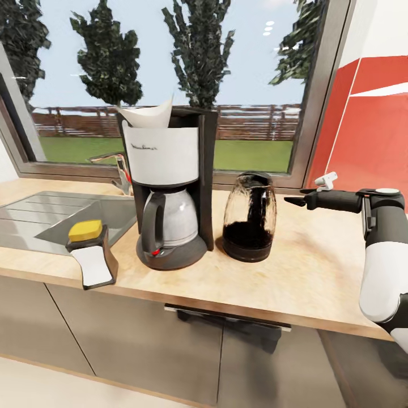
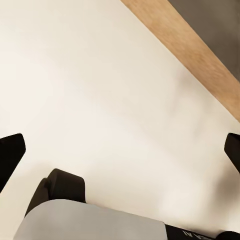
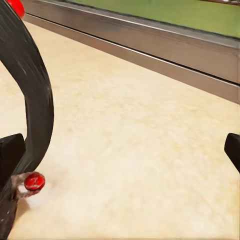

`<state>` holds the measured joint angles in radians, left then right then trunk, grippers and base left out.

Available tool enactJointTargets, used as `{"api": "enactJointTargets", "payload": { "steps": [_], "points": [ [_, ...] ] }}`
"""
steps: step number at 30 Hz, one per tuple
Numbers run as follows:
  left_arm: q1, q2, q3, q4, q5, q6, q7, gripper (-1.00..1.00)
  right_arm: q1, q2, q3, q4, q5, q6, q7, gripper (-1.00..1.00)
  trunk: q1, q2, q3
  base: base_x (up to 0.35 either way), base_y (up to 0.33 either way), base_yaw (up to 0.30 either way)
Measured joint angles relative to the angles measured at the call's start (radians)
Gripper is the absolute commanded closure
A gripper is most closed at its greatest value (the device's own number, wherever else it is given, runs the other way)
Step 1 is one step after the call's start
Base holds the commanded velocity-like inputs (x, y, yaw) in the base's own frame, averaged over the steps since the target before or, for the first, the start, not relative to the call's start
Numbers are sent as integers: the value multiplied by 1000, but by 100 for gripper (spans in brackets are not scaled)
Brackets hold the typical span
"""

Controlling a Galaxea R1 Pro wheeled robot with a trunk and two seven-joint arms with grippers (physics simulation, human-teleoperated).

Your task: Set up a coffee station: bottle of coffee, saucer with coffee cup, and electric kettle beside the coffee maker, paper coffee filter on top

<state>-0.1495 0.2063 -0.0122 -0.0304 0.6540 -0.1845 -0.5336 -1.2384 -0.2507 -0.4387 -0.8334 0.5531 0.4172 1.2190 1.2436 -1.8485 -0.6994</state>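
Held above the kitchen countertop (image 1: 317, 255) in the head view, the right gripper (image 1: 292, 200) is seen side-on just right of the electric kettle (image 1: 249, 218), touching nothing; whether its fingers are parted cannot be judged there. The kettle stands just right of the coffee maker (image 1: 170, 192), on whose top the paper coffee filter (image 1: 148, 115) is set. The bottle of coffee (image 1: 90, 254) is seen upright at the counter's front edge, left of the machine and beside the sink (image 1: 34, 218). From the left wrist, the left gripper (image 2: 120, 145) is seen spread wide and empty over pale floor. From the right wrist, the right fingertips (image 3: 10, 155) are seen released, wide apart, with the kettle's curved black handle (image 3: 35, 107) at one side.
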Motion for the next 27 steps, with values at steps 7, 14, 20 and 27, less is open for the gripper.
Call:
{"api": "enactJointTargets", "payload": {
  "steps": [7, 14, 20, 27],
  "points": [
    [0, -1, 0, 0, 0, 0, 0, -100, 0, 0, 0, 0, 0, 0, 0, -100, 0, 0, 0, 0, -36, 0],
    [0, 0, 0, 0, 0, 0, 0, -100, 0, 0, 0, 0, 0, 0, 0, -100, 0, 0, 0, 0, -122, 0],
    [0, 0, 0, 0, 0, 0, 0, -100, 0, 0, 0, 0, 0, 0, 0, -100, 0, 0, 0, 0, -31, 0],
    [0, -1, 0, 0, 0, 0, 0, -100, 0, 0, 0, 0, 0, 0, 0, -100, 0, 0, 0, -16, -111, 0]
  ]
}}
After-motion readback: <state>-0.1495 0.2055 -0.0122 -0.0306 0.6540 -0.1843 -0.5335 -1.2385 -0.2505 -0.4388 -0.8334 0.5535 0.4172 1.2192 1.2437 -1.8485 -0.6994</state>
